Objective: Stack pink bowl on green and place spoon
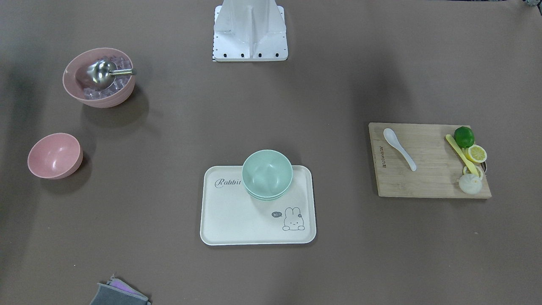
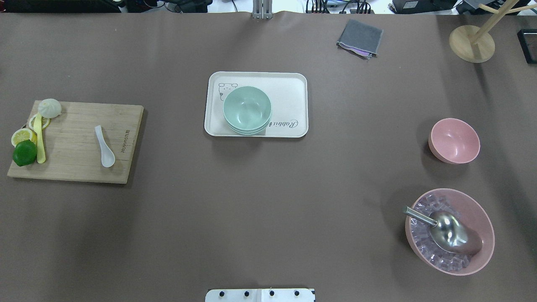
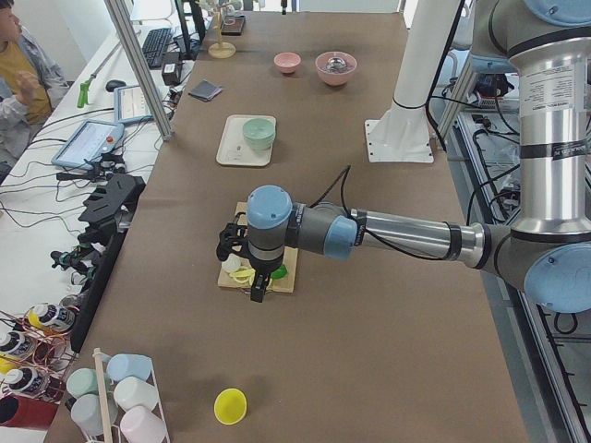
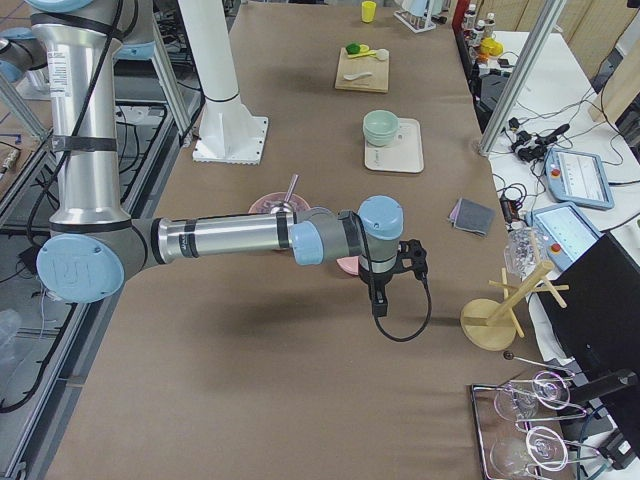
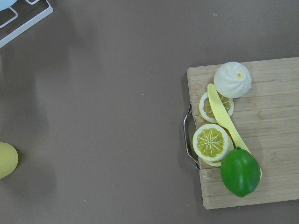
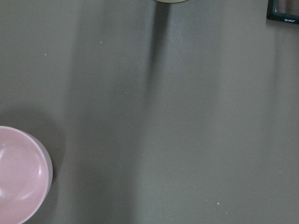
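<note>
A: What is cut off or hidden?
B: The pink bowl, on the robot's right of the tray, is clipped by the right wrist view's corner. In the left side view, the left gripper covers the spoon.
A: Are its jaws apart?
B: Too small to tell; the right gripper likewise.

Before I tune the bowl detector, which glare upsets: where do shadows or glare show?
Exterior front-facing: soft shadow beside the pink bowl, bright glare on the metal scoop. Overhead exterior: faint sheen inside the green bowl. Right wrist-mounted: soft dark shadow bands cross the table.
</note>
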Action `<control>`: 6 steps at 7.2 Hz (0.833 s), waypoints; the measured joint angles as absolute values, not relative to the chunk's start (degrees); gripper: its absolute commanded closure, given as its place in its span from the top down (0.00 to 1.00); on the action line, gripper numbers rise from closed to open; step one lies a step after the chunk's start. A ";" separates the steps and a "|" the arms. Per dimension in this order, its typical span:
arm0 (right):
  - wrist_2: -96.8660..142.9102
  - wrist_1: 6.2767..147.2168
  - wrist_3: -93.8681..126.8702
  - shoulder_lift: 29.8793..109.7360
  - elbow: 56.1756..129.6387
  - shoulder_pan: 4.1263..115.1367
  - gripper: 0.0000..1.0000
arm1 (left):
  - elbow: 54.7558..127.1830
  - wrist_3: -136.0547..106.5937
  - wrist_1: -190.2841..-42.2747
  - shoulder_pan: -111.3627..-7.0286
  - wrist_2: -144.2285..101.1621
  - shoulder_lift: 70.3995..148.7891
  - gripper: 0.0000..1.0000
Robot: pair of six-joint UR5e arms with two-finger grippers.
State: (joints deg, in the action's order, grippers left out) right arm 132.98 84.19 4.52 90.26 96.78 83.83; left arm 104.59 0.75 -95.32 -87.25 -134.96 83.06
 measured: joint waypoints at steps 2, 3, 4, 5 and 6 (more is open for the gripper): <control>133.18 84.12 4.43 90.79 97.38 83.57 1.00 | 105.44 1.92 -92.66 -87.13 -134.85 84.61 0.98; 133.42 83.38 4.51 90.91 97.15 82.87 1.00 | 106.59 1.93 -91.36 -87.16 -134.74 85.07 0.98; 134.31 81.84 5.32 90.94 97.07 81.87 1.00 | 107.71 1.88 -90.83 -87.12 -134.79 84.70 0.98; 135.46 80.55 7.16 90.94 97.05 80.62 1.00 | 107.27 1.84 -90.64 -87.11 -135.41 84.97 0.98; 135.96 78.86 10.18 90.93 96.96 78.75 1.00 | 106.97 0.99 -90.23 -87.05 -136.45 85.68 0.98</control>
